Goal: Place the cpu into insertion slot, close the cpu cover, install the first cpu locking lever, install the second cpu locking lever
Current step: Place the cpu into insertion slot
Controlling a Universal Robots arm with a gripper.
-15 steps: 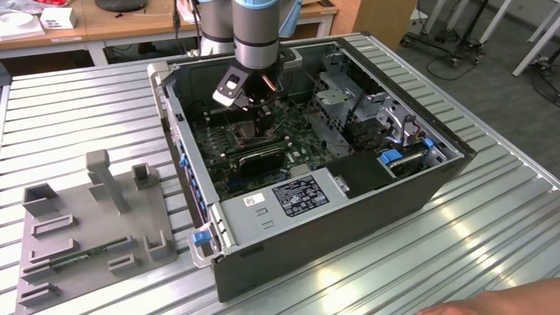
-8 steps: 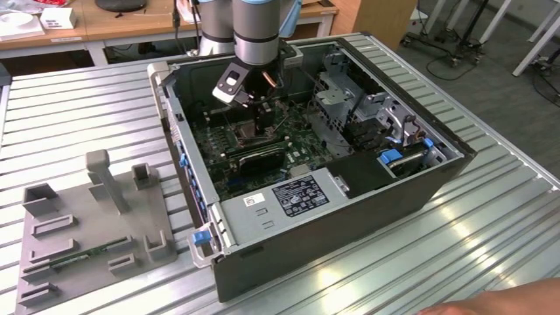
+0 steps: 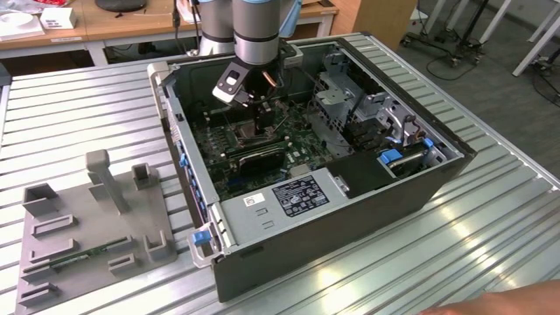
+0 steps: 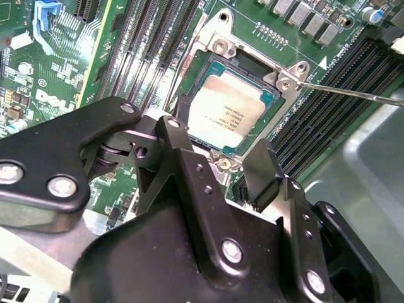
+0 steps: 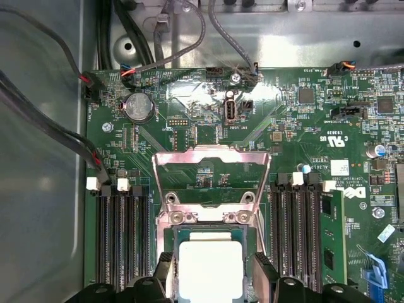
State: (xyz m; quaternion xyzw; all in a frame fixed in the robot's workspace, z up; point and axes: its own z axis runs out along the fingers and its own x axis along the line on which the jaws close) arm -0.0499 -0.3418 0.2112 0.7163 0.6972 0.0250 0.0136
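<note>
I see the cpu point(image 5: 211, 271) seated in the insertion slot point(image 4: 243, 65), directly between my pincer's point(image 5: 213, 260) 2 fingers, which are spread apart and grip nothing. The cpu cover point(image 5: 189, 156) stands raised beside it.

The surface point(image 3: 79, 111) is a ribbed metal top of long parallel slats, pale grey and glossy under the light. Two things rest directly on it. An open computer case point(image 3: 368, 216) lies on its side across the middle, its open side facing up. At the exterior view's left, just beside the case, sits a flat grey fixture tray point(image 3: 88, 226) with upright posts and low brackets.
</note>
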